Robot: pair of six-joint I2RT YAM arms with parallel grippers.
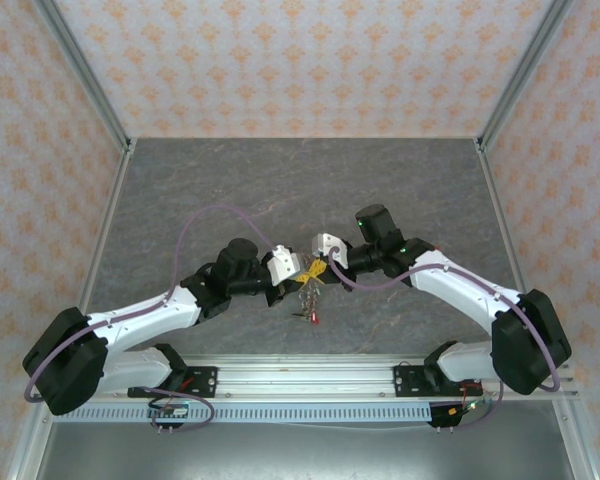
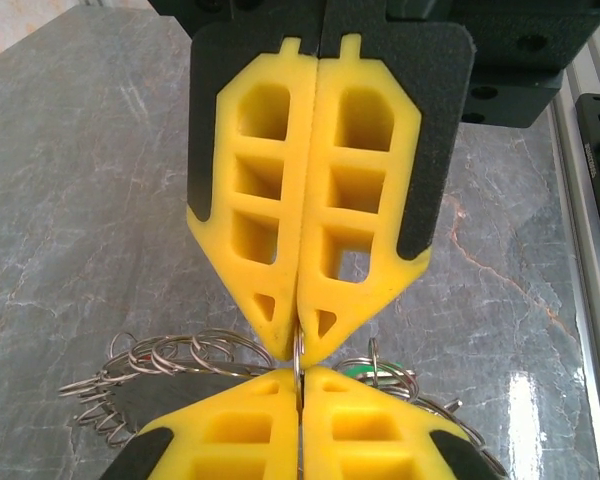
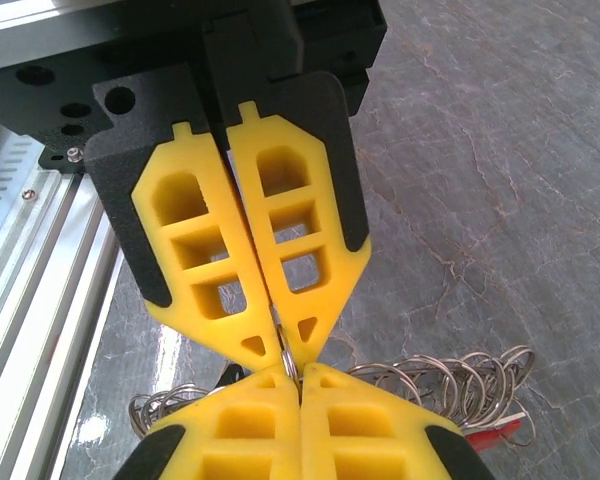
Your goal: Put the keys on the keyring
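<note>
Left gripper [image 2: 300,380] is pressed together on the keyring [image 2: 298,358], whose wire runs edge-on between the tips; right gripper [image 3: 298,378] pinches that same wire from the opposite side, tip to tip. Keys [image 1: 312,316] and small loops [image 2: 170,352] bunch just beside the keyring, toward the bases, equally near both arms.

Grey marbled tabletop [image 1: 280,180]; red-headed keys [image 1: 309,308] near front edge, possibly touching it.
</note>
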